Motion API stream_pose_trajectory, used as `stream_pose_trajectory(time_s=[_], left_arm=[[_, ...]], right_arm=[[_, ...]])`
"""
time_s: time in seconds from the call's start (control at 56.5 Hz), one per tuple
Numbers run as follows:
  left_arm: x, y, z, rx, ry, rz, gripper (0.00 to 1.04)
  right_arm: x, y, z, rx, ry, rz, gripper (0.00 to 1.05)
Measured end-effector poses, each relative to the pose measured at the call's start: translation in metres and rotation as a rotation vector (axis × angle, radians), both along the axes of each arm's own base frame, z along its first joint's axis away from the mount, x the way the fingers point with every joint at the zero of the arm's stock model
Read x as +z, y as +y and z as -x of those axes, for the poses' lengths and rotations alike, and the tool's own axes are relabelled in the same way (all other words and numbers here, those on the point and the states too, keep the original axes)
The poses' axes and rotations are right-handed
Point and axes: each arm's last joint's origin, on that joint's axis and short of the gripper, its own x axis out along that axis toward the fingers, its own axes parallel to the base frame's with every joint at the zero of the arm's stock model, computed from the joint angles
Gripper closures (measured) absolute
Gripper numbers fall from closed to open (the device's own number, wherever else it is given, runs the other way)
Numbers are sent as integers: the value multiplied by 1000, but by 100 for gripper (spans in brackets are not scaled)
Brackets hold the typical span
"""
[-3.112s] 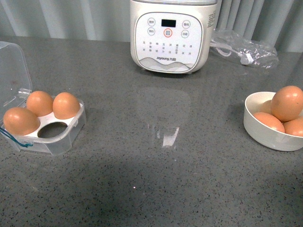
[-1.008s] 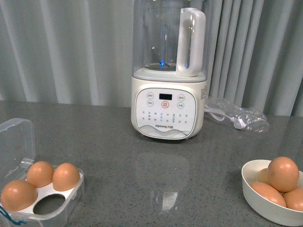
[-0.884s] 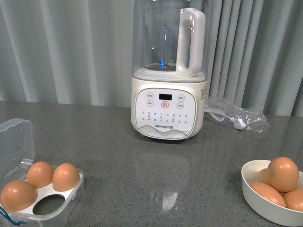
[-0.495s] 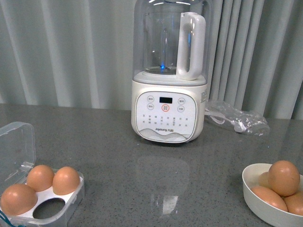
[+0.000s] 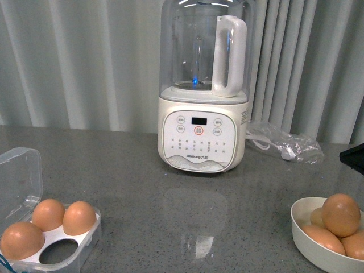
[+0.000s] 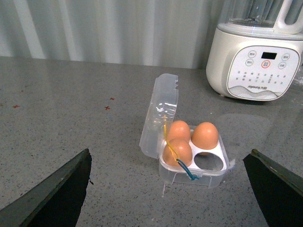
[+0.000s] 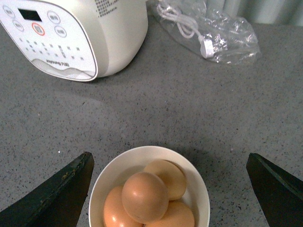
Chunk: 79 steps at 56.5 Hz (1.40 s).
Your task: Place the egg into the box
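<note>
The clear egg box [image 5: 79,250] sits at the front left with its lid up; three brown eggs fill it and one hole [image 5: 57,250] is empty. It also shows in the left wrist view [image 6: 194,172], blue cord at its front. A white bowl [image 5: 310,250] at the front right holds several brown eggs, the top egg [image 5: 340,214] highest. In the right wrist view the bowl [image 7: 194,182] and top egg [image 7: 145,196] lie between my open right gripper's [image 7: 170,191] jaws. My left gripper [image 6: 168,189] is open, above and in front of the box.
A white blender [image 5: 203,85] with a clear jug stands at the back centre. A clear plastic bag with a white cable [image 5: 284,145] lies to its right. A dark part of my right arm [image 5: 354,157] shows at the right edge. Grey curtains hang behind the counter.
The front view has tilted upward, so the box and bowl sit lower in frame. A dark part of my right arm has come into view at the right edge. The eggs have not moved.
</note>
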Motion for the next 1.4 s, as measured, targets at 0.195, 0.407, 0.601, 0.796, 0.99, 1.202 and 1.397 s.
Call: stream_pose_trajectory(time_s=[0.195, 0.407, 0.601, 0.796, 0.99, 1.202, 1.397], left_arm=[[0, 0, 0, 0, 0, 0, 7], [0, 0, 0, 0, 0, 0, 7], [0, 0, 0, 0, 0, 0, 7], [0, 0, 0, 0, 0, 0, 7], [0, 0, 0, 0, 0, 0, 7], [0, 0, 0, 0, 0, 0, 7], [0, 0, 0, 0, 0, 0, 7]], right_arm=[[-18, 1, -7, 28, 61, -10, 7], [-35, 2, -14, 46, 118, -29, 7], [-45, 6, -17, 58, 147, -38, 7], [-49, 7, -19, 71, 150, -46, 7], [-58, 6, -20, 77, 172, -56, 7], [-58, 6, -20, 80, 168, -58, 25], [-58, 6, -20, 82, 160, -61, 55]])
